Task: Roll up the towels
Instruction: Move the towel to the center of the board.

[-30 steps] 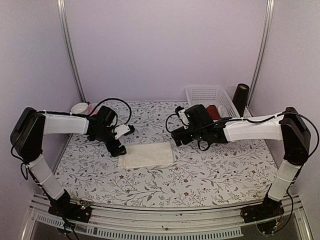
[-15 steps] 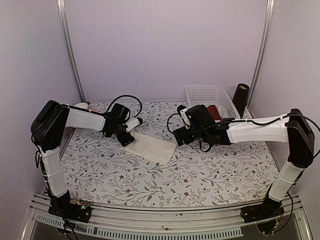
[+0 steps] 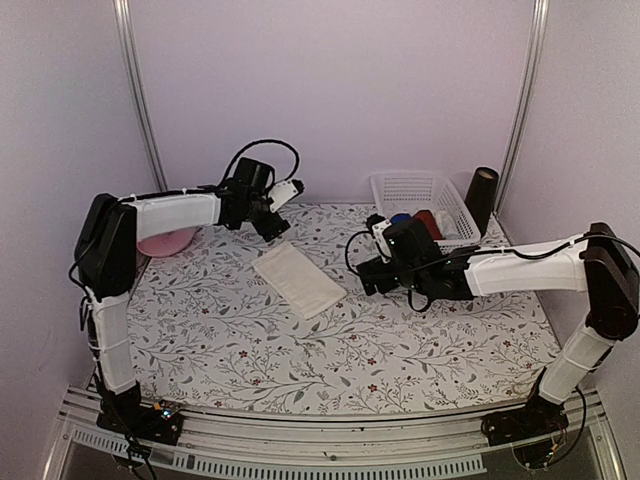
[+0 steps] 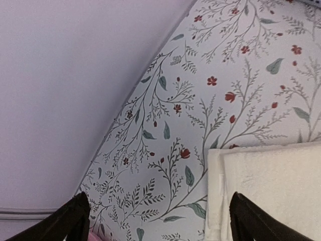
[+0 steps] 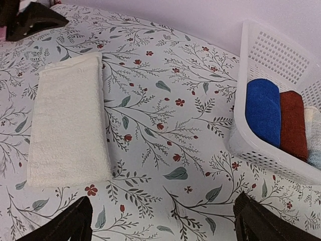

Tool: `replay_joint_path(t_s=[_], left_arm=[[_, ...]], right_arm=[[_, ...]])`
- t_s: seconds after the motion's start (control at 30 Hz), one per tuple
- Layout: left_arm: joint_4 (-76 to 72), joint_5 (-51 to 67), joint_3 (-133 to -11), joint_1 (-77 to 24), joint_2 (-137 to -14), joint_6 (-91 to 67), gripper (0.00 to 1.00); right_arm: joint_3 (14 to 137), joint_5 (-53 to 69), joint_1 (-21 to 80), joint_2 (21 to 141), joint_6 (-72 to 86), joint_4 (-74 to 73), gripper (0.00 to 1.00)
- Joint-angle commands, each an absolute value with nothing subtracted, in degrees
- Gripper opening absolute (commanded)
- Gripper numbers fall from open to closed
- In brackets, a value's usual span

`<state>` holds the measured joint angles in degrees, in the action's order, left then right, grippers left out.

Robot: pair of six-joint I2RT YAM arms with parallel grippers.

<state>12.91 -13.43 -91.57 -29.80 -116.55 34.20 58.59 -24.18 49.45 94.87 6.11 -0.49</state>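
Top external view: cream towel (image 3: 299, 281), terry, folded to a flat oblong, lies on the floral-print counter (image 3: 420, 350), bare room round every edge. Left end effector (image 4: 158, 223) hangs near its far corner, right end effector (image 5: 163, 221) right of it (both with fingers apart, empty). Blue towel (image 5: 264, 110) sits rolled in the lattice basket (image 5: 281, 55) further right.

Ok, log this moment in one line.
cream towel: folded flat, unrolled | blue towel: rolled, in basket | left gripper: open | right gripper: open
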Motion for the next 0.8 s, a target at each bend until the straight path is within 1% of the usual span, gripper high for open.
replay_joint_path(t_s=[0.0,0.07,0.13,0.2,0.3,0.4,0.6,0.77], left_arm=[[16.5,-1.4,-82.0,-36.0,-106.0,33.5,0.97],[15.9,1.1,-75.6,-39.5,-102.2,33.5,0.97],[14.1,1.0,-69.7,-43.3,-99.9,33.7,0.97],[12.5,-0.2,-65.6,-46.6,-99.0,33.8,0.94],[10.7,-1.4,-62.1,-50.0,-99.1,33.2,0.87],[9.1,-2.9,-61.1,-52.2,-99.6,32.1,0.82],[7.9,-6.1,-61.2,-55.8,-103.2,30.6,0.77],[8.5,-10.4,-62.7,-56.9,-107.9,29.9,0.72]], right_arm=[[56.4,-23.5,48.6,91.0,5.8,3.5,0.99],[55.6,-23.8,48.6,90.0,5.8,3.7,0.99],[54.7,-23.9,48.5,89.2,5.9,3.8,0.99],[53.9,-24.1,48.6,88.5,6.3,3.8,0.99],[53.1,-23.9,48.6,87.6,7.0,3.6,0.99],[52.3,-24.1,48.6,86.9,7.6,3.6,0.99],[51.8,-24.8,48.6,86.2,7.5,3.7,0.99],[51.2,-25.2,48.6,85.4,7.3,3.8,0.99]])
